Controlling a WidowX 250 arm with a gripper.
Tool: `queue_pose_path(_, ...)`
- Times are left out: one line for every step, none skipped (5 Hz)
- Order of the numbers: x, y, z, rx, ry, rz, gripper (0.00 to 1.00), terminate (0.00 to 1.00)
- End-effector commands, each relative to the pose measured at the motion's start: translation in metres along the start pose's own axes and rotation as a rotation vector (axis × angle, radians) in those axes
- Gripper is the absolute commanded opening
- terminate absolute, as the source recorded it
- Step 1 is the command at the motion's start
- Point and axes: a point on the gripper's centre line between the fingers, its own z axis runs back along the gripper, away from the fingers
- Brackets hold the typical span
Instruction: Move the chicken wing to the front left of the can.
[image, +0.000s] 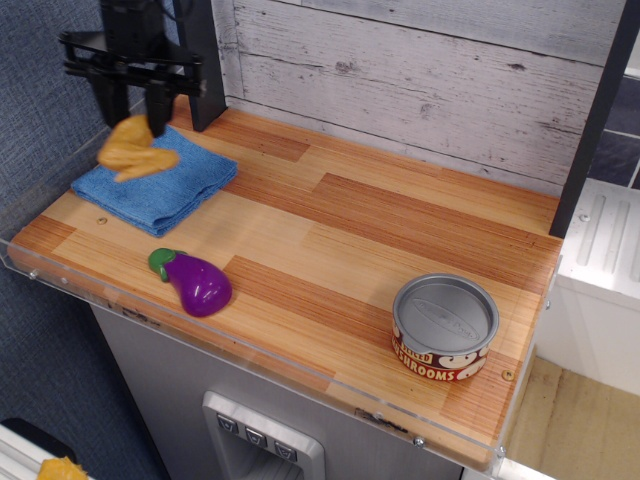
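We see the gripper (134, 122) up at the back left corner of the counter (400, 215), pointing down w/ its black fingers (158, 110) closed on the chicken wing (136, 150); the wing hangs clear of the surface, tilted, above the left part of the blue cloth (165, 182); the cloth lies flat in that back left corner, close to the wooden wall (420, 70); the purple eggplant (196, 282) w/ green stem lies near the front edge, left of centre, just in front of the cloth and apart from it; the can (444, 326) stands upright near the front right corner, well apart from wing & gripper, red-and-white label facing front; we find the counter to the can's front left bare wood.
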Motion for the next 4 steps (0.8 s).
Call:
queue_pose_path(-0.01,-0.056,0.025,-0.003,-0.048,0.015,0.0,0.0)
queue_pose_path(-0.011,-0.093,0.017,0.038,-0.055,0.022,0.0,0.0)
queue_pose_path(-0.013,-0.123,0.011,0.008,-0.066,0.058,0.0,0.0)
queue_pose_path(-0.011,-0.146,0.005,-0.022,-0.058,0.103,0.0,0.0)
